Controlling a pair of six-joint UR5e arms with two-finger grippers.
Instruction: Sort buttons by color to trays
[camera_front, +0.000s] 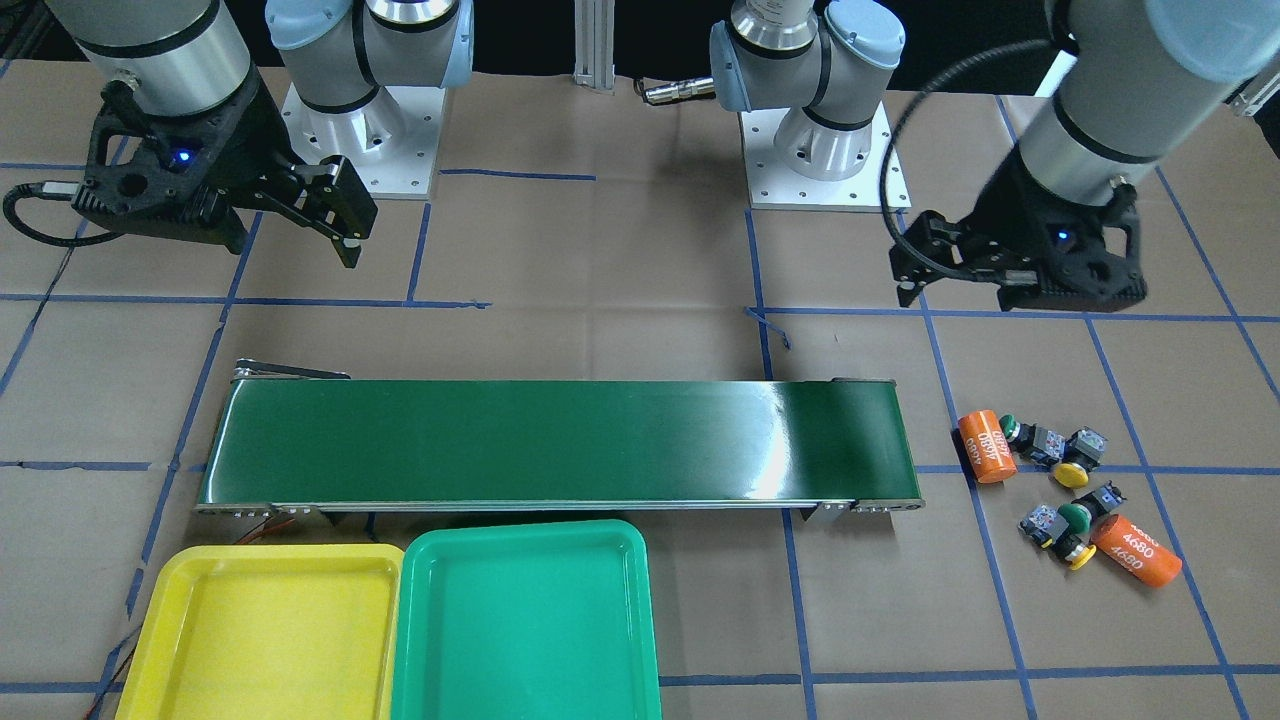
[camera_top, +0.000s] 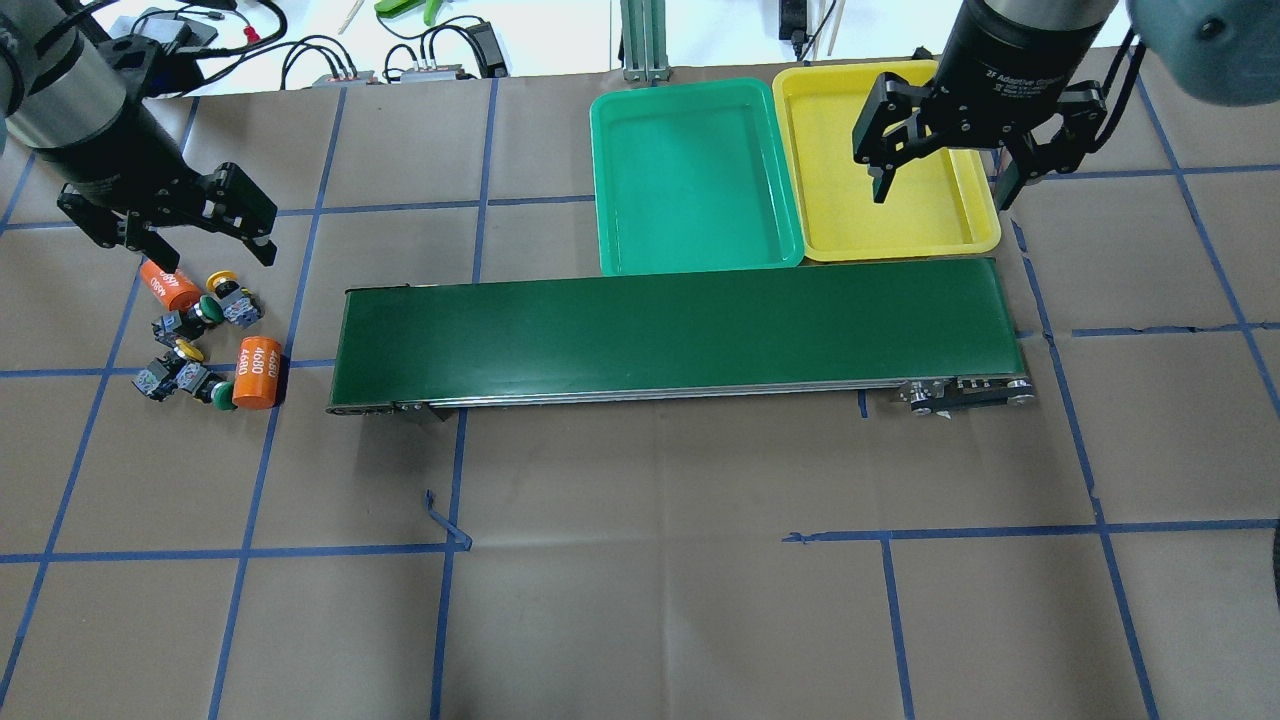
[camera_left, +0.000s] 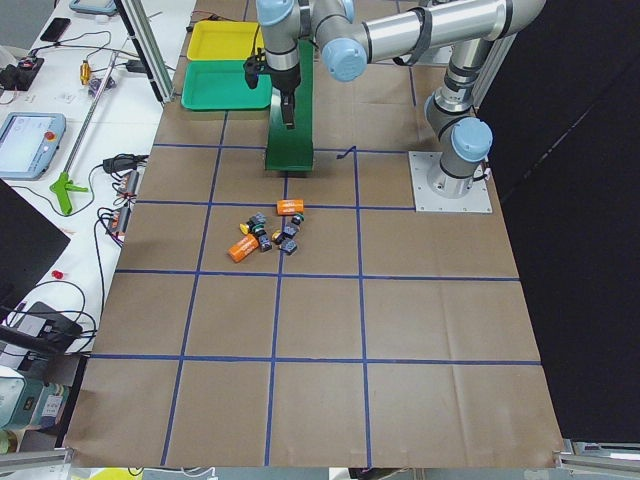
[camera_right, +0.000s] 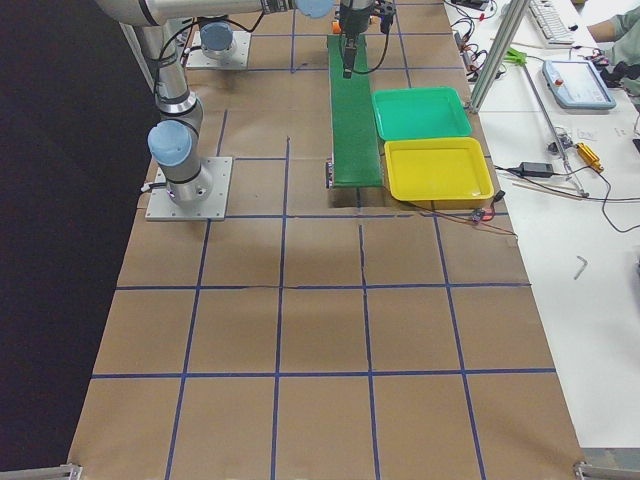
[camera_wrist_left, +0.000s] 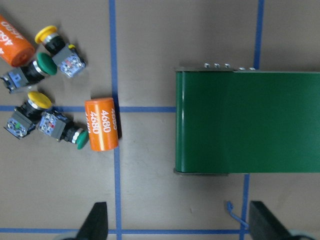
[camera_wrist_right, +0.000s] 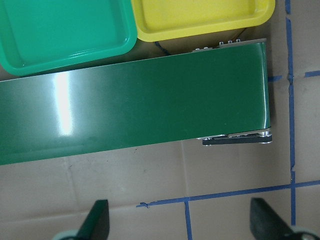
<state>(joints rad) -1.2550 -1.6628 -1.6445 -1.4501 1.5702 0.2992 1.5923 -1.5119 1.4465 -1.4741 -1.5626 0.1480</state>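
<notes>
Four buttons lie in a cluster on the paper by the belt's left end: yellow-capped (camera_top: 221, 279), green-capped (camera_top: 208, 308), yellow-capped (camera_top: 188, 350) and green-capped (camera_top: 218, 392). The left wrist view shows them at upper left (camera_wrist_left: 46, 65). My left gripper (camera_top: 175, 245) hangs open and empty high above the paper between the cluster and the belt. My right gripper (camera_top: 940, 195) is open and empty high above the belt. The green tray (camera_top: 690, 180) stands beside the yellow one, and both trays show nothing in them.
A long dark green conveyor belt (camera_top: 670, 335) runs between the cluster and the trays. Two orange cylinders marked 4680 (camera_top: 168, 285) (camera_top: 258, 372) lie among the buttons. Blue tape lines grid the brown paper.
</notes>
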